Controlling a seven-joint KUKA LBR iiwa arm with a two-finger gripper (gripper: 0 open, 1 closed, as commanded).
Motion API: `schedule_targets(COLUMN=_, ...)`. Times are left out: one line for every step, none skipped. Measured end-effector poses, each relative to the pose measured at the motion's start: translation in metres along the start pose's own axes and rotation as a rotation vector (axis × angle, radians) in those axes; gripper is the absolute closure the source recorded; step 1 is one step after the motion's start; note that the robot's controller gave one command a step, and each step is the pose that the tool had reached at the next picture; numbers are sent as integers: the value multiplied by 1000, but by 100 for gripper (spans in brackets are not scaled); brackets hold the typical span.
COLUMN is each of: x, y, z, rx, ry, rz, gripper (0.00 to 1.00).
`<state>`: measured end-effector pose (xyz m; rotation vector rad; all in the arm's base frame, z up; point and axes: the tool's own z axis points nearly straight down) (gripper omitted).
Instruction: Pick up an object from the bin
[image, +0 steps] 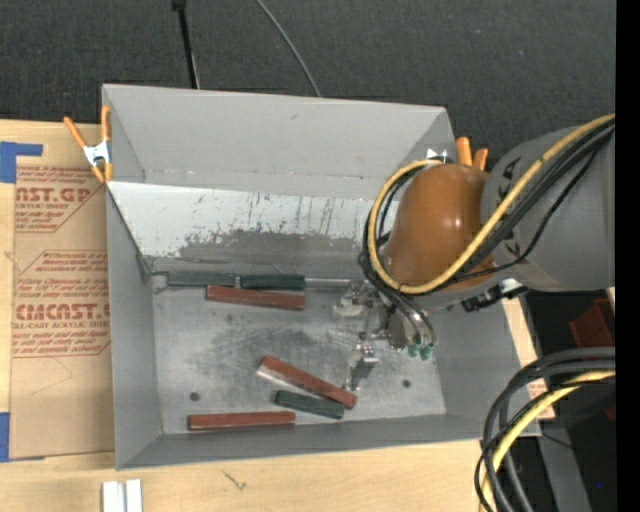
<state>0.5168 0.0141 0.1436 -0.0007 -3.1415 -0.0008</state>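
Note:
My gripper (361, 364) hangs low in the right half of the bin, below the arm's wrist. Its tip stands just above the right end of a tilted red-brown bar (309, 381), which runs from upper left to lower right on the bin floor. A short dark green bar (310, 404) lies right under that bar, touching it. I see nothing held in the gripper.
A long red-brown bar (240, 421) lies along the front wall at the left. At the back, another red-brown bar (255, 296) and a dark green bar (270, 283) lie side by side near the rear wall.

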Motion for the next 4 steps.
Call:
schedule_targets(x=0, y=0, z=0, rx=0, ry=0, rz=0, gripper=0)
schedule_targets(x=23, y=33, z=66, rx=4, ry=17, rz=-130, gripper=100)
schedule_targets(x=23, y=33, z=66, rx=4, ry=16, rz=-130, gripper=100)
schedule_targets(x=24, y=36, z=-82, rx=0, ry=-2, rz=-72, gripper=100)
